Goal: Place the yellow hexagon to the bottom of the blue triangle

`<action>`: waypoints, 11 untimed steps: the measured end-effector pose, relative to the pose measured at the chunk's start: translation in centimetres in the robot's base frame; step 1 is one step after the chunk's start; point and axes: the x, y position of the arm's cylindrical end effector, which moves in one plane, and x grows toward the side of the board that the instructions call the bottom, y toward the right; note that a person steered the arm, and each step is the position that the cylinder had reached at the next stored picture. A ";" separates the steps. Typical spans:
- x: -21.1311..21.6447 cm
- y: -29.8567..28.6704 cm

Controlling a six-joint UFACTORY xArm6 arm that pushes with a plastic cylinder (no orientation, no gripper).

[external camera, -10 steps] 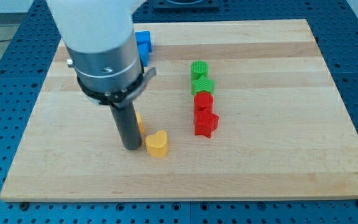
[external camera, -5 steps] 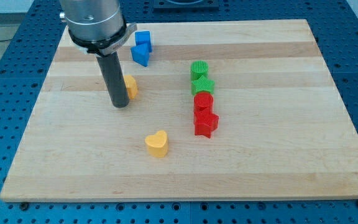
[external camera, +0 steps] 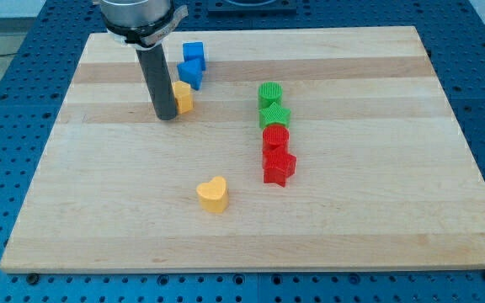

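The yellow hexagon (external camera: 183, 98) lies near the view's top left, just below the blue triangle (external camera: 189, 72) and touching or nearly touching it. A blue cube (external camera: 194, 53) sits right above the triangle. My tip (external camera: 165, 116) rests on the board at the hexagon's left side, against it. The rod hides the hexagon's left edge.
A yellow heart (external camera: 213, 194) lies lower in the middle. A column of blocks stands right of centre: a green cylinder (external camera: 269, 93), a green star (external camera: 274, 114), a red cylinder (external camera: 275, 137) and a red star (external camera: 279, 167). The wooden board (external camera: 377, 168) ends near all four view edges.
My tip has moved toward the view's top, pushing the yellow hexagon up from near the heart to just below the blue triangle. The other blocks have not moved.
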 end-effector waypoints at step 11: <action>-2.6 -0.1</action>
